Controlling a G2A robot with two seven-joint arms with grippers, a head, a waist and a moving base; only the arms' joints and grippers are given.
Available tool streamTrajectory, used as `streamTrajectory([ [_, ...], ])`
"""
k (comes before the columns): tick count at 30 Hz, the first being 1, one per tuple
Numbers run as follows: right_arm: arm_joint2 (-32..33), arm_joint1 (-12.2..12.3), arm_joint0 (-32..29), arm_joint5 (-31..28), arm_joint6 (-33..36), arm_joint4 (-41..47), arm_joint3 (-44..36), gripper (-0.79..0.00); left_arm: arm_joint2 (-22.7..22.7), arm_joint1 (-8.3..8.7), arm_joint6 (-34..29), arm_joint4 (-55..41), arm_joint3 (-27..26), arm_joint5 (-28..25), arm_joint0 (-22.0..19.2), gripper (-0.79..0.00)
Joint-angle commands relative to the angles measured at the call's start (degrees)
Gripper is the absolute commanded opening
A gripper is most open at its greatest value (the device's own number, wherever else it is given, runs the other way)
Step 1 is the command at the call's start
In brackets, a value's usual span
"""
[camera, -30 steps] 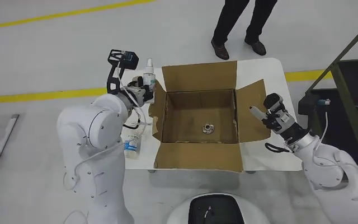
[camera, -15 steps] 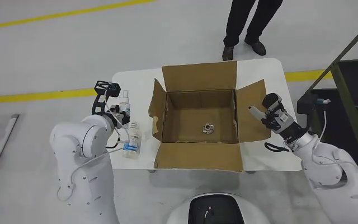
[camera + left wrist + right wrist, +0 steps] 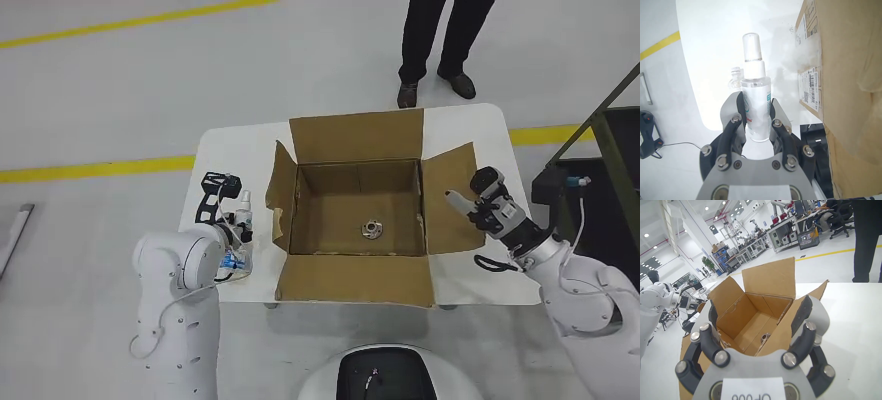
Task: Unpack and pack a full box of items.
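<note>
Spray bottle held just left of the box

The left gripper [image 3: 757,107] is clamped on the upright spray bottle [image 3: 755,89], which is probably light, stiff and slippery, so best gripped mid-body below the pump. In the box [image 3: 355,215] lies one small metal part [image 3: 371,229]. The right gripper [image 3: 761,315] hangs with fingers apart over the right flap.

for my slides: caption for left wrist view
Left gripper shut on a clear spray bottle, white table and cardboard box behind.

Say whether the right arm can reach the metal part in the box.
Probably yes: the right gripper is open and empty beside the box, whose flaps stand open; the metal part lies alone inside.
</note>
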Motion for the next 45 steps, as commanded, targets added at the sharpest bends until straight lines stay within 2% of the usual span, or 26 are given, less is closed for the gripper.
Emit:
streamTrajectory([
  [1,-0.3,0.0,0.0,0.0,0.0,-0.1,0.0,0.000,0.0,0.00,0.0,0.0,0.0,0.0,0.0,-0.785],
  [3,-0.5,-0.1,0.0,-0.1,0.0,-0.1,0.0,0.000,0.0,0.00,0.0,0.0,0.0,0.0,0.0,-0.785],
  [7,-0.5,-0.1,-0.1,-0.1,-0.2,0.0,-0.3,0.000,1.6,0.20,3.1,0.0,0.6,-1.4,3.0,-0.785],
  [13,0.4,0.0,-0.9,-0.5,-0.4,0.2,-0.8,0.000,1.7,0.59,2.7,-1.9,2.8,-1.1,7.1,-0.785],
  [17,0.5,0.0,-1.0,-0.6,-0.2,0.3,-0.9,0.000,1.7,0.77,2.5,-4.7,4.5,-0.8,8.1,-0.785],
  [32,1.2,0.1,-1.7,-1.0,-0.1,0.8,-1.8,0.000,6.4,1.06,0.3,-9.8,14.0,1.9,4.5,-0.785],
  [38,2.0,0.2,-2.2,-1.4,-0.2,1.4,-1.9,0.000,8.1,1.31,1.0,-7.9,18.5,3.2,3.2,-0.785],
  [45,2.6,0.3,-2.5,-1.7,-0.1,1.7,-1.5,0.000,9.4,1.52,1.6,-7.6,20.8,4.5,2.2,-0.785],
])
